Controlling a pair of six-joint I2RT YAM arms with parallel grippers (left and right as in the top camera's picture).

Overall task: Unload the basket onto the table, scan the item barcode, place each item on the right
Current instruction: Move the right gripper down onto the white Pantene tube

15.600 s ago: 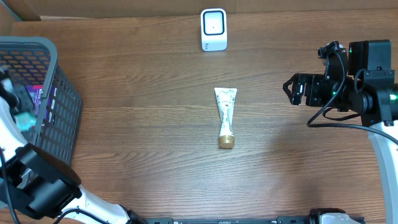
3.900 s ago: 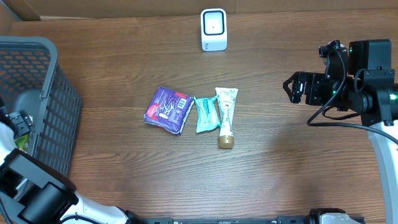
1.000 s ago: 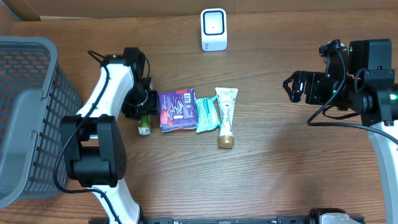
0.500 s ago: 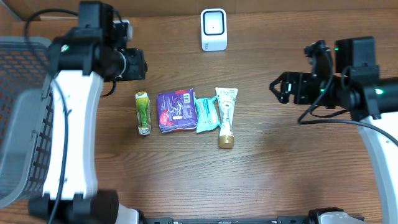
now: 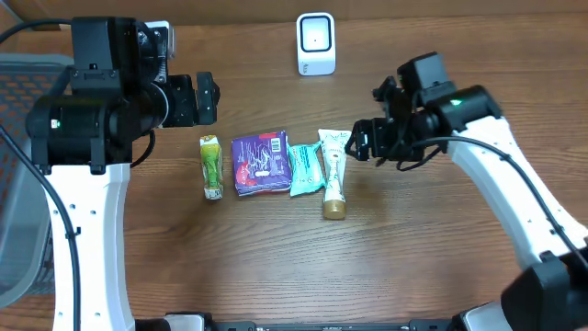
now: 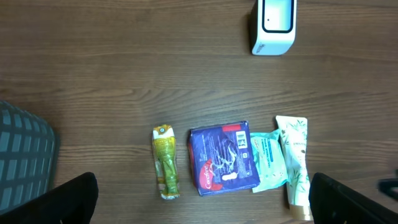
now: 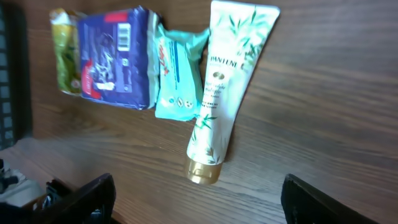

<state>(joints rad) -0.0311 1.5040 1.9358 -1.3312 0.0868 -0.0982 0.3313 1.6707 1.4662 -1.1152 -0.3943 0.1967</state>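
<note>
**Friend:** What did you see on your screens?

**Me:** The biggest thing was the brown table (image 5: 413, 257). A grey basket (image 5: 18, 248) stood at its left edge. The small white scanner (image 5: 315, 43) stood near the far edge. Four things lay in a row in the middle. The purple pack (image 5: 259, 164) was the biggest. The white tube (image 5: 333, 170) lay at the right end, with its gold cap toward the near edge. The teal pack (image 5: 303, 168) lay between them and touched both. The little green packet (image 5: 212, 165) lay at the left end.

**Friend:** Were your grippers holding anything?

**Me:** No. The left gripper (image 5: 197, 99) was up above the table with its jaws wide and nothing in them. The right gripper (image 5: 363, 147) was wide and empty too. It hung just beside the top of the tube.

**Friend:** Which step were you on?

**Me:** I think I was reaching for the thing to scan. My guess was the tube, because my right gripper was closest to it. Nothing was off the table, so the scan was not yet done.

**Friend:** What did the next move need?

**Me:** I had to bring the right gripper down over the tube and close on it without catching the teal pack. I saw no barcode on the tube's top side, so I thought it was underneath. After the lift, that side had to face the scanner.
</note>
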